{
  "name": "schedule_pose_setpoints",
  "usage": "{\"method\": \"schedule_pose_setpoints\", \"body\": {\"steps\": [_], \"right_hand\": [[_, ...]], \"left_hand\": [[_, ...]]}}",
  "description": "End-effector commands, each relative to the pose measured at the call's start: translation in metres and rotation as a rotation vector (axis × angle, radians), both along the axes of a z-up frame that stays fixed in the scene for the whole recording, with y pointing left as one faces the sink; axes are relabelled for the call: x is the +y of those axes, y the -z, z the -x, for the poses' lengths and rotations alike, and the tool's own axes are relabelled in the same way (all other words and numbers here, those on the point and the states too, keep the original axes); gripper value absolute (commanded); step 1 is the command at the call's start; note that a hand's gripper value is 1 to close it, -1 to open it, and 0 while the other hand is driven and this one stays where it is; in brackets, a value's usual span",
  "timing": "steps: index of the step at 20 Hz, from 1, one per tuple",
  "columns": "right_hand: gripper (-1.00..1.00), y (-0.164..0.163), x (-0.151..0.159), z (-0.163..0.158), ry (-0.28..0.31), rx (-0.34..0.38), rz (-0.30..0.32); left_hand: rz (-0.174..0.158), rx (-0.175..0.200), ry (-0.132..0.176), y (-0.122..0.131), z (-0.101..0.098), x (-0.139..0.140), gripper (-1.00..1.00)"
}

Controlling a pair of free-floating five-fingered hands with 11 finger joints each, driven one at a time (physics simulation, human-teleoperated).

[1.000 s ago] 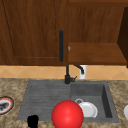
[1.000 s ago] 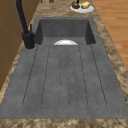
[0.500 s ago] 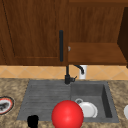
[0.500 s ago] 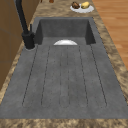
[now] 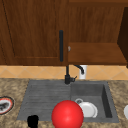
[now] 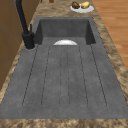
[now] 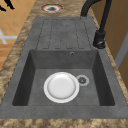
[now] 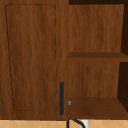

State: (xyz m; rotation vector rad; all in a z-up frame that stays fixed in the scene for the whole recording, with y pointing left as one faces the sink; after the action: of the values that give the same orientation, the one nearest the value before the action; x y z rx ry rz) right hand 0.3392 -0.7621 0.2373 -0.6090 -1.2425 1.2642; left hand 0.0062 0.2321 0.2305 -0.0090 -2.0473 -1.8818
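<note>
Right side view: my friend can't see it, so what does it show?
A white plate lies flat in the dark grey sink basin, just left of the drain. Beyond the basin is the ribbed draining board, with the black faucet at its right and a red-rimmed plate on the far counter.

A white round plate (image 7: pixel 61 87) lies flat on the sink (image 7: pixel 22 75) bottom, just beside the drain (image 7: pixel 82 80).

— Item: hand (image 5: pixel 32 121). Colour?
— Matte black throughout, no markings, no seams.
— Shape?
— Small rounded dark lump at the front view's lower left; fingers not distinguishable. No arm, no cable, no sleeve attached.
</note>
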Motion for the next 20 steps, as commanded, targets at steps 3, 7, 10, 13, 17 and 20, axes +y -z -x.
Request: {"method": "schedule_pose_setpoints", "body": {"steps": [3, 7, 10, 13, 17, 20], "right_hand": [[-1.0, -0.018, -0.014, 0.012, 0.011, 0.087, 0.066], [-1.0, -0.036, -0.026, 0.015, 0.021, 0.114, 0.084], [-1.0, -0.049, -0.033, 0.019, 0.023, 0.143, 0.1], [-1.0, -0.063, -0.036, 0.027, 0.035, 0.152, 0.135], [-1.0, -0.077, -0.038, 0.04, 0.051, 0.177, 0.173], [-1.0, -0.089, -0.039, 0.049, 0.064, 0.191, 0.191]], "left_hand": [[0.0, 0.0, 0.0, 0.0, 0.0, 0.0, 0.0], [0.0, 0.0, 0.0, 0.0, 0.0, 0.0, 0.0], [0.0, 0.0, 0.0, 0.0, 0.0, 0.0, 0.0], [0.0, 0.0, 0.0, 0.0, 0.0, 0.0, 0.0], [0.0, 0.0, 0.0, 0.0, 0.0, 0.0, 0.0], [0.0, 0.0, 0.0, 0.0, 0.0, 0.0, 0.0]]}}
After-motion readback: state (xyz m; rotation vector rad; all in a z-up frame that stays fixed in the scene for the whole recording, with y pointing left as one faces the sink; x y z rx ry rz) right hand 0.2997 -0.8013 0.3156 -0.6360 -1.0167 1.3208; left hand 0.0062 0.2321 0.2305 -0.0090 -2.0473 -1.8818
